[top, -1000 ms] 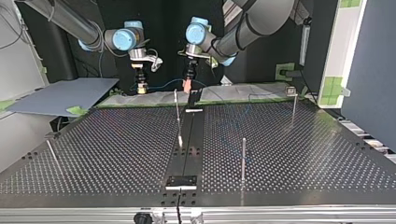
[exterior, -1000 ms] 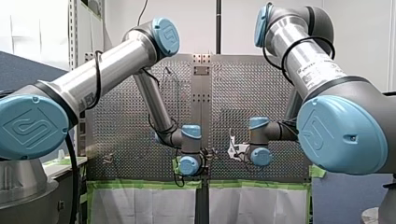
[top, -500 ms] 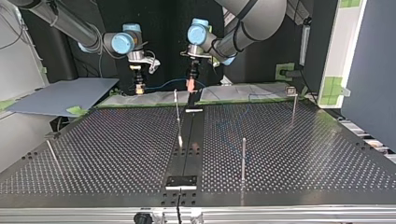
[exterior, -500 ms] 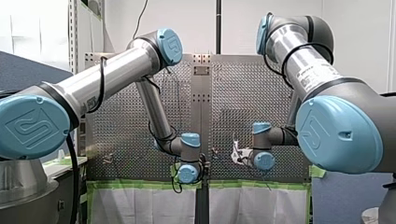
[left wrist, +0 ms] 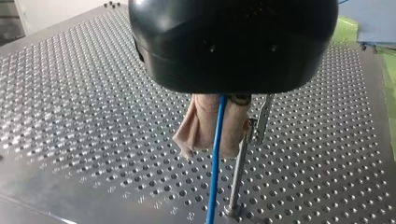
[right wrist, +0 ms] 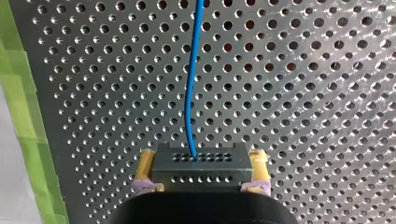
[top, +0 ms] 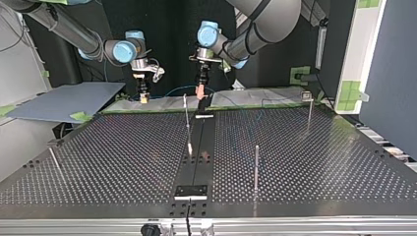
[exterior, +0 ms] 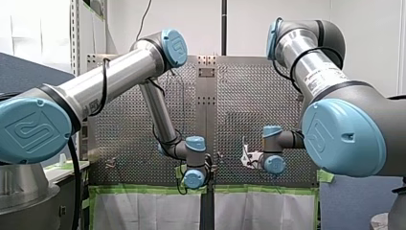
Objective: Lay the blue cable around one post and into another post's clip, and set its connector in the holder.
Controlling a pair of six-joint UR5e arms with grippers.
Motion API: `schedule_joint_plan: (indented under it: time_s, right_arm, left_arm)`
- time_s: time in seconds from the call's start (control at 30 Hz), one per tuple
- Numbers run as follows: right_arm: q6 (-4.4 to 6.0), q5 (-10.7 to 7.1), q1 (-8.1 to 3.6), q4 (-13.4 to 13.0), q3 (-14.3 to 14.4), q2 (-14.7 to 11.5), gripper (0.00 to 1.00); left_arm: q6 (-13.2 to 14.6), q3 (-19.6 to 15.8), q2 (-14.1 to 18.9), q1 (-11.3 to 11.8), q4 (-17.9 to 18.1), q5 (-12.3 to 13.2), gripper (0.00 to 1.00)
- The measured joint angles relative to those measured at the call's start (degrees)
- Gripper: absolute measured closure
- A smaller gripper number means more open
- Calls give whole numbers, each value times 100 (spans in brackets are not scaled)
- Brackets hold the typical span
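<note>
In the left wrist view my left gripper [left wrist: 215, 142] has its beige pads [left wrist: 195, 127] shut on the blue cable [left wrist: 215, 168], which hangs down past them. A thin post [left wrist: 237, 177] with a clip stands right beside it. My right gripper [right wrist: 201, 157] is shut on the black connector [right wrist: 201, 169], clamped between yellow fingers [right wrist: 146, 161]; the blue cable [right wrist: 189, 93] leads away from it over the perforated table. In the top view my right gripper [top: 143, 97] and left gripper [top: 199, 91] hover at the far edge, the cable [top: 173, 90] arching between them.
Posts stand on the table: one near the middle strip [top: 187, 118], one toward the near edge [top: 256, 167], one with a clip at the top view's right [top: 309, 110], and a leaning one at its left [top: 54, 160]. A black plate [top: 192, 191] sits on the strip.
My right gripper has moved toward the top view's left with the connector, away from my left gripper, drawing the cable out. My left gripper sank a little early on, then held.
</note>
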Motion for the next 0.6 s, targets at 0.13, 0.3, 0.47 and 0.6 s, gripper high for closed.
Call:
schedule_joint_plan:
  time_s: [0.13, 0.3, 0.47, 0.6]
  right_arm:
    - [-10, -50, -68, 46, -72, 10, 100]
    - [-27, -164, -123, 57, -137, 19, 100]
    - [-47, -209, -150, 54, -159, 38, 100]
    - [-65, -225, -157, 52, -164, 58, 100]
  left_arm:
    - [176, 80, -2, 2, -18, 60, 100]
    - [318, 286, -6, 32, -222, 209, 100]
    - [303, 444, -69, 61, -441, 309, 100]
    - [267, 513, -151, 79, -545, 323, 100]
